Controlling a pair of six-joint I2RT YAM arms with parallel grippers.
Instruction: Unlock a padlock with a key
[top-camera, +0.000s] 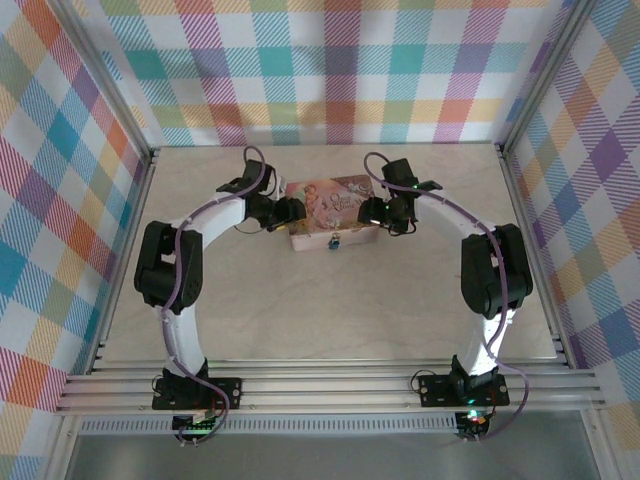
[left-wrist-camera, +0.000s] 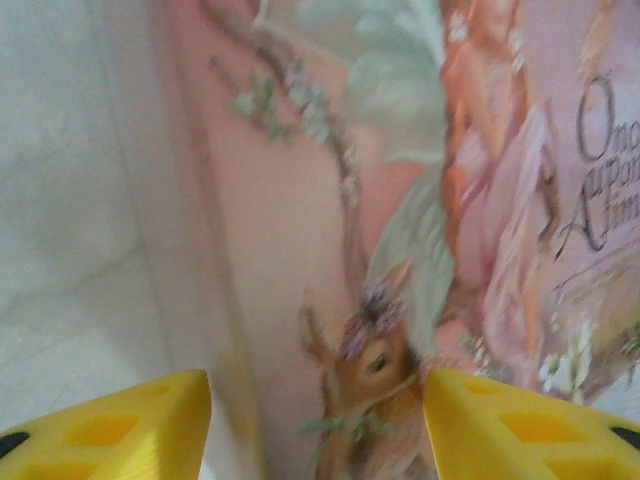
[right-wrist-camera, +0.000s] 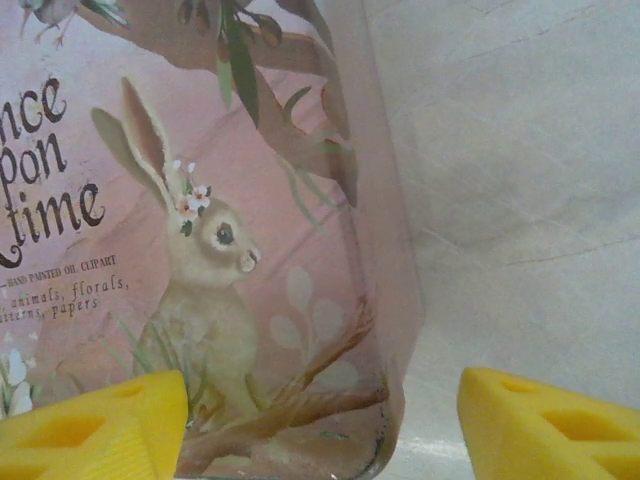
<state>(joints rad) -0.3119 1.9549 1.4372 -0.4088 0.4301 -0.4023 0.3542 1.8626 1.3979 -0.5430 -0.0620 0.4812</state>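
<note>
**Fig.** Two arms posted at either end of the tin (top-camera: 325, 203), seen from above and from each wrist.

**Task's thing.** The padlock (top-camera: 334, 241) hangs at the middle of the tin's near wall, between the two arms. From where I stand it is too small to tell whether a key sits in it.

**Grippers.** The left gripper (top-camera: 287, 212) is at the tin's left end and the right gripper (top-camera: 379, 212) at its right end.
- On the left wrist, the yellow fingers (left-wrist-camera: 110, 435) are spread wide with the tin's end wall between them and nothing clamped.
- On the right wrist, the pads (right-wrist-camera: 555, 425) are likewise wide apart. They straddle the tin's corner (the one with the painted hare) and grip nothing.

**Step in hand.** This looks like the approach. The arms seem placed to steady the tin, and the lock is not yet handled.

**Next move.** Both grippers must close on the tin's ends. Only later must one bring a key squarely to the keyhole, which is fine work, since the lock is far smaller than either finger.

**Surroundings.**
- The table (top-camera: 300, 320) is pale with faint marble veins, and looks smooth enough for the tin to slide if pushed.
- Pastel checked cloth (top-camera: 330, 70) covers three sides.
- The cloth hangs on an aluminium frame (top-camera: 330, 388), whose rails also carry the arm bases.
</note>
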